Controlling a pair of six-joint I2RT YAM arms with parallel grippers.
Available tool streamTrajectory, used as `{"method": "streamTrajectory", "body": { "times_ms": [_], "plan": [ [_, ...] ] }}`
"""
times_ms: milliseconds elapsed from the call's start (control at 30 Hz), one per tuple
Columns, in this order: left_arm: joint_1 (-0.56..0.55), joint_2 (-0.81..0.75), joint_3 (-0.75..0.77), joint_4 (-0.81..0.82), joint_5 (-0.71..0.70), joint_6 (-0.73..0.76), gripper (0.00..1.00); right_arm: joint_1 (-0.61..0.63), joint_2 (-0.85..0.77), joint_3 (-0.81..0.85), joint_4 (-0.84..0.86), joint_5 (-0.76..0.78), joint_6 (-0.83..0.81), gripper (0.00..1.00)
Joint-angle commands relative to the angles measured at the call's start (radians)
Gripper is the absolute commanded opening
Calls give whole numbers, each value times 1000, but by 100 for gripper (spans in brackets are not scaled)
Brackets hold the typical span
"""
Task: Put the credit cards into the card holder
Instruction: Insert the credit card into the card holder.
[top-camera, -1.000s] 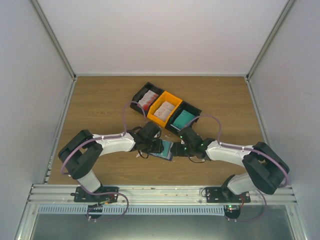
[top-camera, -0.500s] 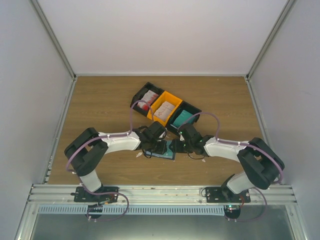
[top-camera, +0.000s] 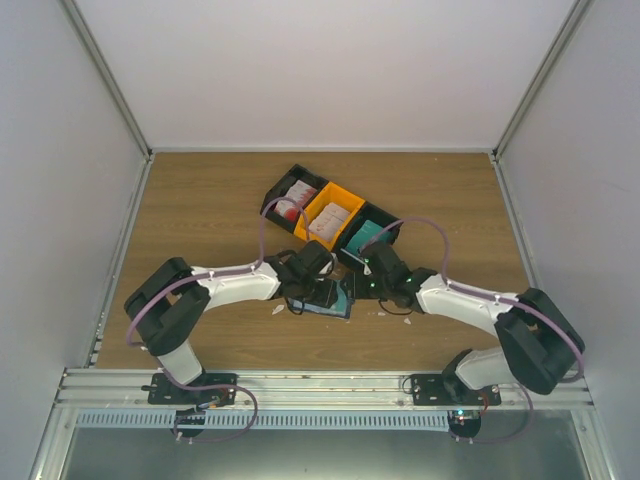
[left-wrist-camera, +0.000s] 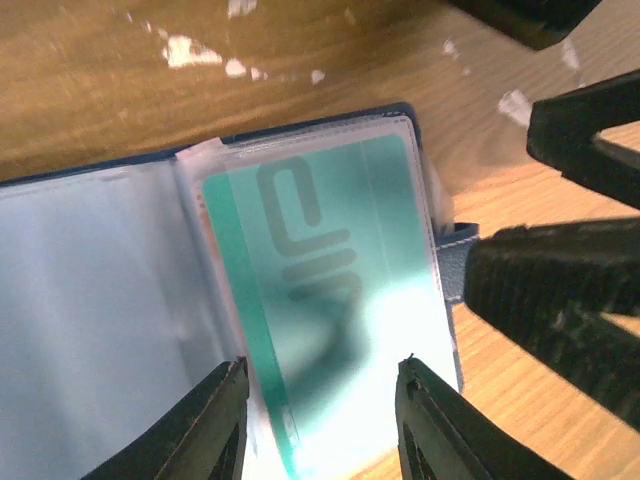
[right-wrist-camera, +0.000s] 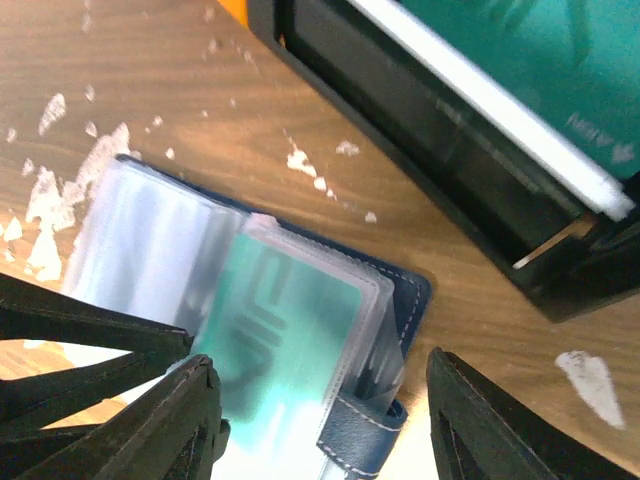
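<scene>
Card holder (top-camera: 328, 299): it lies open on the table (top-camera: 200, 210), between your 2 grippers and just in front of a row of 3 bins.

Your left gripper (left-wrist-camera: 320, 368): jaws moderately apart and clamped on nothing. Its 2 fingers stand over the holder's right-hand clear sleeve; you cannot tell whether they touch it. 1 teal card (left-wrist-camera: 320, 290) lies flat inside that sleeve. The sleeve to its left shows pale, and its contents are unreadable.

Your right gripper (right-wrist-camera: 320, 362): jaws wide and holding nothing, standing over the holder's edge by the clasp strap (right-wrist-camera: 362, 432). White scraps (right-wrist-camera: 75, 190) dot the wood beside the holder.

Bins, left to right:
- Left black bin (top-camera: 277, 190) holds white and red cards (top-camera: 297, 196).
- Orange bin (top-camera: 347, 198) holds white printed cards (top-camera: 324, 224).
- Right black bin (top-camera: 390, 222) holds teal cards (top-camera: 368, 237).
</scene>
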Motion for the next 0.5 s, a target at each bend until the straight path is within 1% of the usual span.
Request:
{"method": "streamTrajectory", "body": {
  "times_ms": [0,100,267,400,467],
  "plan": [
    [0,-82,13,2,-55,-1,43,-7,-74,62,-87,110,-43,59],
    [15,-90,12,6,-56,-5,44,-14,-110,122,-167,174,-93,61],
    [29,-36,32,17,-24,-2,49,-36,-119,191,-243,215,-151,61],
    [42,-17,34,29,-22,-11,51,-82,-108,234,-257,206,-196,61],
    [56,-48,6,57,-27,-26,49,-117,-77,275,-260,151,-283,58]
  ]
}}
